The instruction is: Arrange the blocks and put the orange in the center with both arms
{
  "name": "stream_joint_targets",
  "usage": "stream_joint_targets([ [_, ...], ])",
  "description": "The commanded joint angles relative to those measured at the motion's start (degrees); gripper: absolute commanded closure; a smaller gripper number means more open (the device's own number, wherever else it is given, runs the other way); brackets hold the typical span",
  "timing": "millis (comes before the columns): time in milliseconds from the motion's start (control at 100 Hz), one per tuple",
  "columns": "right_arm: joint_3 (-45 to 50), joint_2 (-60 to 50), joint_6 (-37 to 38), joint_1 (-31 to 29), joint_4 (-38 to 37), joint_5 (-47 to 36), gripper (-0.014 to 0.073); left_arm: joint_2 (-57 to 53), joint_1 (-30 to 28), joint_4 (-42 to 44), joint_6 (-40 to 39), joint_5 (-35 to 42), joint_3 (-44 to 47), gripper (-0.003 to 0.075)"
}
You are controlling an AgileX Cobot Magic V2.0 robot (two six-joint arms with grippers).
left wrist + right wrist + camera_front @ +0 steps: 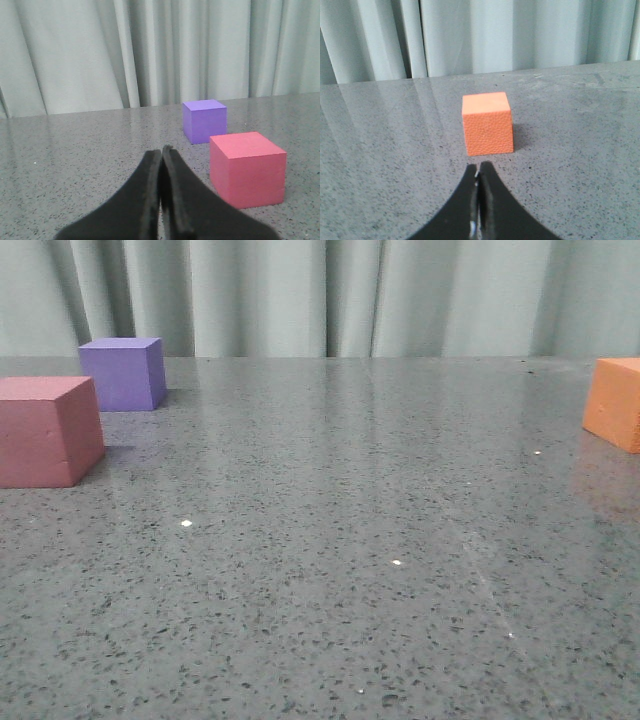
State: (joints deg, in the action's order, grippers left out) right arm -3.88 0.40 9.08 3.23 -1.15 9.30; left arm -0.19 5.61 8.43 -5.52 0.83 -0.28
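The pink-red cube (45, 430) sits at the left edge of the front view, with the purple cube (122, 373) some way behind it. The orange cube (616, 402) stands far off at the right edge, partly cut off. Neither arm shows in the front view. In the left wrist view my left gripper (161, 150) is shut and empty, with the pink-red cube (247, 169) and purple cube (204, 120) ahead and to one side. My right gripper (480, 168) is shut and empty, its tips well short of the orange cube (487, 123). A wide strip of grey tabletop (135, 430) separates the pink-red and purple cubes.
The glossy grey speckled table (340, 540) stretches wide between the left pair of cubes and the orange one. A pale pleated curtain (320, 295) hangs right behind the table's far edge.
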Motion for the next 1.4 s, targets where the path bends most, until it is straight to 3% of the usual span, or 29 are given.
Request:
stream_joint_targets([
  [0,-7.4,5.2,1.3,-0.3,0.4,1.0,0.0661,-2.0,0.0,-0.5,-0.5,4.4,3.1,0.0730],
  [280,-30.3,33.2,1.3,-0.3,0.4,15.3,0.0661,-2.0,0.0,-0.5,-0.5,4.4,3.1,0.0730],
  [650,-46.0,59.0,1.3,-0.3,0.4,16.9,0.0637,-2.0,0.1,-0.5,-0.5,4.4,3.1,0.0730],
  [770,-48.8,62.2,1.3,-0.2,0.4,17.2,0.0487,-2.0,0.1,-0.5,-0.5,4.4,3.1,0.0730],
  [940,-50.3,63.2,1.2,-0.2,0.4,16.0,0.0089,-2.0,0.1,-0.5,-0.5,4.4,3.1,0.0730],
  [1030,-50.3,63.2,-0.1,-0.2,-0.3,15.1,-0.0076,-2.0,0.1,-0.5,-0.5,4.4,3.1,0.0730],
  [1390,-51.1,65.6,-1.8,-0.2,-3.5,11.8,-0.0051,-2.0,0.1,-0.5,-0.5,4.4,3.1,0.0730],
])
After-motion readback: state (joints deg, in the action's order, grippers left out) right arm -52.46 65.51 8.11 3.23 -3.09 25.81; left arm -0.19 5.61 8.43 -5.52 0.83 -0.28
